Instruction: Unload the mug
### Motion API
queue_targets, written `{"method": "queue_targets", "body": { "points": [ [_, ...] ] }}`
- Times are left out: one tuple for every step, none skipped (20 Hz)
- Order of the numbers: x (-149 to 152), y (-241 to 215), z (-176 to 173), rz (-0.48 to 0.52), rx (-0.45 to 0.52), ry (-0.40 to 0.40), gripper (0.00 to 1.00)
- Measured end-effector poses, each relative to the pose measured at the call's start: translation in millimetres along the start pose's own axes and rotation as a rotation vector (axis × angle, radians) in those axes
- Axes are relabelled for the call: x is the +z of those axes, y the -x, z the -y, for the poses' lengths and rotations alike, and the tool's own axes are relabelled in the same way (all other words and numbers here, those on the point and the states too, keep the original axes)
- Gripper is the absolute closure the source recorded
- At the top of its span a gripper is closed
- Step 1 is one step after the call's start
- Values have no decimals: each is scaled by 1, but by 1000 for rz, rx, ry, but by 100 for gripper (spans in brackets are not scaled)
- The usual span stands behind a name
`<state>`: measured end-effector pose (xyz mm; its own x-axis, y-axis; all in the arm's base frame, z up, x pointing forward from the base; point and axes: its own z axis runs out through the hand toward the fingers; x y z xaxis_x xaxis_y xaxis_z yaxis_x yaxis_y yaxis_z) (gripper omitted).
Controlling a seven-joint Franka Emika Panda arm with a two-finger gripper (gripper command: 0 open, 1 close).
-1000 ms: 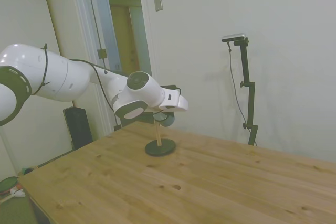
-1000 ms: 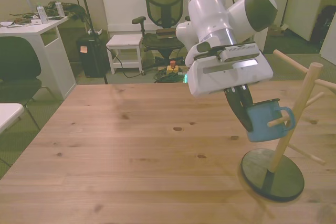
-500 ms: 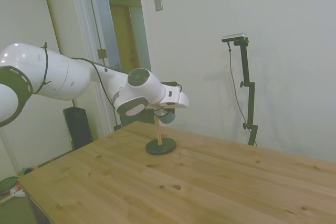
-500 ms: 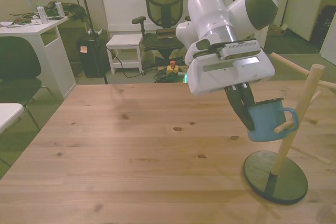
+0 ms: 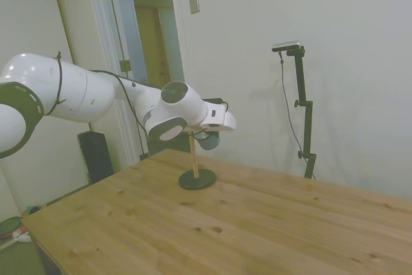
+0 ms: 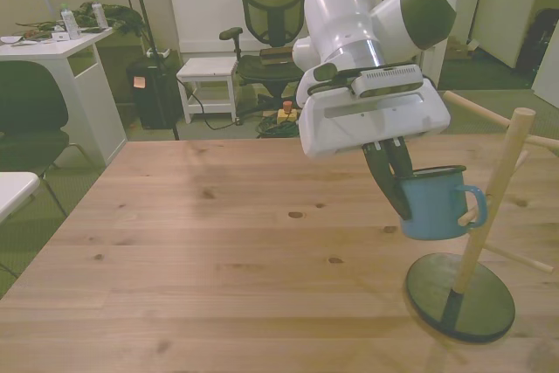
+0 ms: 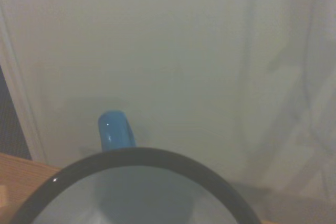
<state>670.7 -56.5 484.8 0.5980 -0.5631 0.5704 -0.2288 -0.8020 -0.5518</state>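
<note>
Beside the wooden peg stand [image 6: 493, 183], on the front view's left of its upright post, the gripper [image 6: 395, 191] is holding the light-blue mug [image 6: 430, 204] up in the air above the wooden table [image 6: 201, 268]. Dark fingers [image 6: 384, 174] are pinching the mug's wall at the rim on the side away from the stand, closed down to the wall's thickness. Mug is sitting roughly upright, dark rim on top, small handle [image 6: 472, 207] pointing at the post and lying just beside or against it; cannot tell whether a peg is passing through the handle loop. Mug is hanging over the near edge of the stand's dark round base [image 6: 459, 294], not touching it. In the side view the mug [image 5: 209, 140] is only peeking out behind the white wrist, next to the stand's post [image 5: 193, 156] and above its base [image 5: 197, 179]. Wrist view is showing the dark rim [image 7: 131, 161] from above, white inside below it, and the blue handle [image 7: 114, 129] sticking out beyond the rim, with pale wall behind. A black office chair [image 6: 272, 15] is standing beyond the table, far from the stand.
</note>
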Motion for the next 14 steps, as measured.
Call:
{"method": "queue_targets", "body": {
  "points": [
    [0, -1, -2, -1, 2, 2, 100],
    [0, -3, -4, -3, 5, 5, 100],
    [-1, -4, -7, -6, 8, 9, 100],
    [-2, -6, -9, -9, 11, 12, 100],
    [-3, -8, -13, -12, 15, 16, 100],
    [-4, -10, -16, -16, 21, 20, 100],
    [-6, -13, -20, -21, 25, 24, 100],
    [-8, -16, -26, -26, 32, 30, 100],
    [-10, -20, -32, -35, 45, 36, 100],
    [-15, -25, -40, -45, 59, 43, 100],
    [-20, -31, -50, -52, 76, 52, 100],
    [-28, -37, -61, -55, 99, 64, 100],
    [-38, -42, -73, -55, 124, 77, 100],
    [-49, -46, -84, -55, 147, 94, 100]
  ]
}}
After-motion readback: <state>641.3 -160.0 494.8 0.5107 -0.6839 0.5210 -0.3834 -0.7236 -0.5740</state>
